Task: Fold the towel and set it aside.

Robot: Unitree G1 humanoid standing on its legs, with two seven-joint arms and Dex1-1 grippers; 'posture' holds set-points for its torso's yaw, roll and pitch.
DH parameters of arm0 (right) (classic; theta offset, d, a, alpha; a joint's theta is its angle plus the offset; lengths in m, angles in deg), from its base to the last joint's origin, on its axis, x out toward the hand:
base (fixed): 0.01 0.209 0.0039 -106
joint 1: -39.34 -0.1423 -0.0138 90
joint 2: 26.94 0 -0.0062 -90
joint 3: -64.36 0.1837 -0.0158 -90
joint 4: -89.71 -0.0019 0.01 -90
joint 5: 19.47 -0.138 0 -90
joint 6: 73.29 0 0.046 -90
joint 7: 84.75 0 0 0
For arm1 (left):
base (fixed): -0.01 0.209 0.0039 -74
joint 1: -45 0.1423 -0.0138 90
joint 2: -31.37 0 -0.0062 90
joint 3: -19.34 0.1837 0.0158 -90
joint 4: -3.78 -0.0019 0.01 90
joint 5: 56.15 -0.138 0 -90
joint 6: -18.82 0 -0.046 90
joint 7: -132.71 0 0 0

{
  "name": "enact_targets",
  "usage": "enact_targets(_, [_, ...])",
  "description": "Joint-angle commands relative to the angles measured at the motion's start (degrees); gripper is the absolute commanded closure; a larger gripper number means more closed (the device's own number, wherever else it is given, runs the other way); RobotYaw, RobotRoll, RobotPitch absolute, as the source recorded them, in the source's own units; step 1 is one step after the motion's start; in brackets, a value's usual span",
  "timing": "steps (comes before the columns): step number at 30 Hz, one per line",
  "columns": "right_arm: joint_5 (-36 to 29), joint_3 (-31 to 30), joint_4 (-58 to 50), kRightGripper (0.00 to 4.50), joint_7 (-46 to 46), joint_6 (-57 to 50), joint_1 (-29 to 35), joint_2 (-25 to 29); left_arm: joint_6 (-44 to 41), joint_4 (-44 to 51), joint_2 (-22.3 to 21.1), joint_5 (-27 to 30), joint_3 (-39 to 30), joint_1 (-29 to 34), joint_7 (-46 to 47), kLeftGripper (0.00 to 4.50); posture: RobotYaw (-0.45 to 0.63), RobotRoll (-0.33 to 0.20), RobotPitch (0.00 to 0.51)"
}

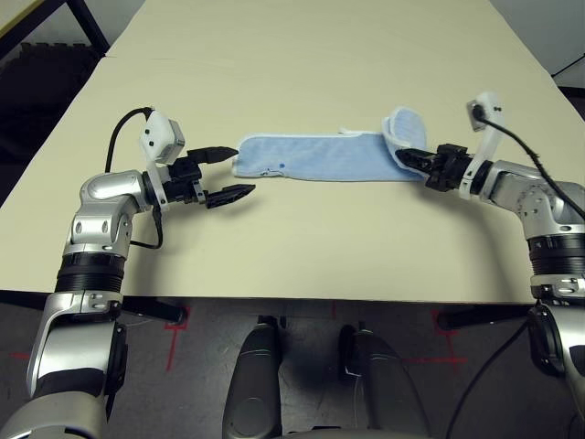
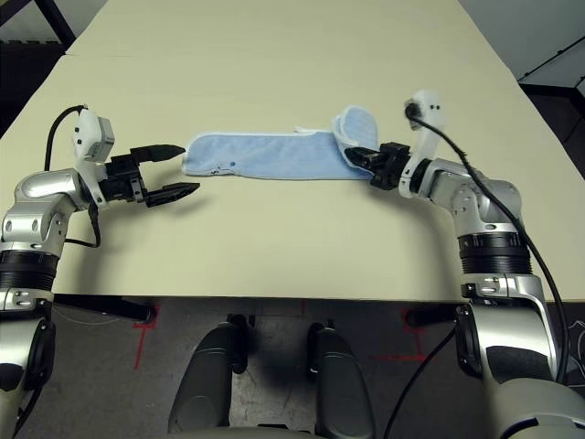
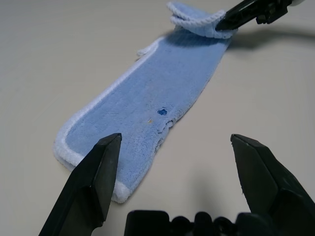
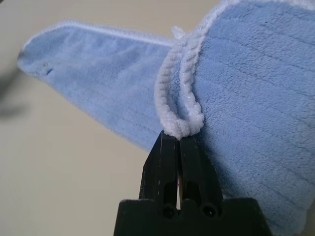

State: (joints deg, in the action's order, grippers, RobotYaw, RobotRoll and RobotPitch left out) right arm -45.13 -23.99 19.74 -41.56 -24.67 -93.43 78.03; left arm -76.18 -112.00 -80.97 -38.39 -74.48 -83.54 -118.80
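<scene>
The towel (image 1: 315,157) lies stretched out as a long narrow strip across the middle of the surface (image 1: 302,64), already doubled lengthwise by the look of it, with its small dark mark (image 3: 161,111) facing up near the strip's left end. The right end effector (image 4: 178,140) is clenched on the towel's right end, pinching the white stitched edging, and that end is lifted and curled back over the strip while the rest lies flat. The left end effector (image 1: 227,174) sits just beside the towel's left end with its 2 fingers (image 3: 93,184) spread wide, grasping nothing; 1 finger hovers at that end's edge and the other stands off the cloth over bare surface. The step in hand appears to be the fold of the right end over the strip. To do it well, the right end effector should carry its pinched end low and straight along the strip toward the dark mark, keeping the 2 long edges lined up, and let go with that end laid partway along the strip, well short of the left end. The left end effector would do best to press or pin the left end, so the strip does not slide or bunch under the pull.
</scene>
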Motion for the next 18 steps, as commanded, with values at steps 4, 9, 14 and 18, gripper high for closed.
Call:
enact_targets(4, [3.1,-1.6,-0.8,4.48,1.4,1.6,1.1,-0.1,-0.2,0.1,-0.6,-0.8,0.8,0.1,-0.2,0.00,0.02,0.000,0.179])
enact_targets(9, [4.4,-3.0,-0.5,4.48,1.4,2.0,0.3,-2.6,-0.3,0.0,-0.4,-0.9,0.9,-0.1,-0.1,0.00,0.02,0.000,0.180])
enact_targets(14, [5.4,-3.6,-0.3,4.48,0.6,1.0,-0.6,-4.8,-0.5,0.3,-0.4,-0.9,1.0,0.0,0.0,0.00,0.02,0.000,0.181])
enact_targets(18, [3.6,-1.2,-0.3,3.44,-2.0,-1.4,-2.1,-8.4,-1.1,1.3,-0.9,-0.6,0.8,1.0,0.3,0.00,0.03,0.000,0.179])
